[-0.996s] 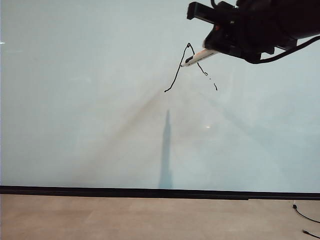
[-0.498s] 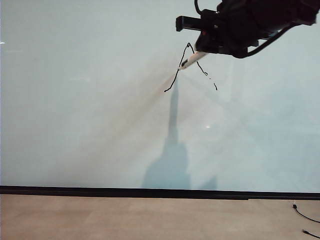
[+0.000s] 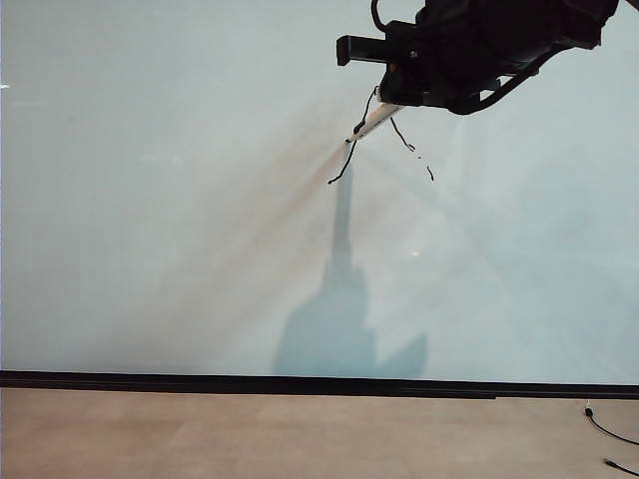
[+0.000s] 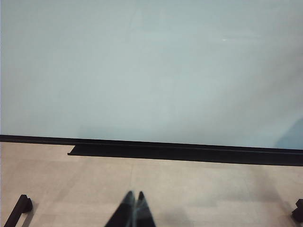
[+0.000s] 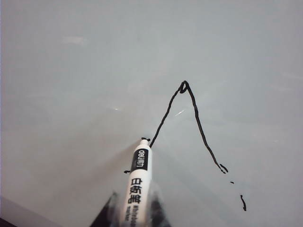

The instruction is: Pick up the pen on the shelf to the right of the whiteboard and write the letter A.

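- My right gripper (image 3: pixel 391 104) hangs high on the right of the whiteboard (image 3: pixel 160 220), jaws clamped on the pen (image 5: pixel 138 182).
- The pen's long axis slants down-left from my jaws; its dark tip sits at the left leg of the letter A (image 5: pixel 189 137), midway down, where I judge the crossbar should begin, running rightward.
- My left gripper (image 4: pixel 132 211) rests low over the worktop (image 4: pixel 199 189), jaws together, empty, well apart.

The whiteboard (image 3: pixel 180 200) is glossy pale grey-white, with a black strip along its lower edge. The letter A (image 5: pixel 191 123) is thin black line, its right leg broken into dots. The pen (image 5: pixel 138 184) is white with black lettering and a dark tip. The worktop (image 3: pixel 300 434) is beige.
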`<move>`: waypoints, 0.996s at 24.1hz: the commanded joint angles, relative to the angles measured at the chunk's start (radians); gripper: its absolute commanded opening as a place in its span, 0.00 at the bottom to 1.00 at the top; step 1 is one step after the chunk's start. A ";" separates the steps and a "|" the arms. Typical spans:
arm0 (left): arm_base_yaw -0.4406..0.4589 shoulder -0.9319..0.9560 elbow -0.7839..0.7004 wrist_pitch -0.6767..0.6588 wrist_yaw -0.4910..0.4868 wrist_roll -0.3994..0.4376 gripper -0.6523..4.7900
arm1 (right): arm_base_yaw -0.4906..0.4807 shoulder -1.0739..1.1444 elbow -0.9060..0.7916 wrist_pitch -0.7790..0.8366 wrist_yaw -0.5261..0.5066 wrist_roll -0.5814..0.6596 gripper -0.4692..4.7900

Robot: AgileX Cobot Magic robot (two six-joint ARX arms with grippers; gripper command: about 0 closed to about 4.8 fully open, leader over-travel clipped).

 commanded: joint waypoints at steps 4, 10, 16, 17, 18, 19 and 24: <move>0.000 0.000 0.003 0.006 0.000 0.005 0.11 | -0.004 -0.023 0.005 -0.003 0.066 -0.014 0.07; 0.000 0.000 0.003 0.006 0.000 0.005 0.11 | -0.012 -0.055 0.005 -0.048 0.071 -0.021 0.07; 0.000 0.000 0.003 0.006 0.000 0.004 0.11 | -0.017 -0.095 -0.010 -0.065 0.095 -0.040 0.07; 0.000 0.000 0.003 0.006 0.000 0.005 0.11 | -0.023 -0.105 -0.016 -0.065 0.096 -0.040 0.07; 0.000 0.000 0.003 0.006 0.000 0.005 0.11 | -0.025 -0.107 -0.018 -0.066 0.097 -0.040 0.07; 0.000 0.000 0.003 0.006 0.000 0.004 0.11 | -0.025 -0.113 -0.021 -0.068 0.097 -0.040 0.07; 0.000 0.000 0.003 0.006 0.000 0.004 0.11 | -0.028 -0.132 -0.022 -0.094 0.104 -0.040 0.07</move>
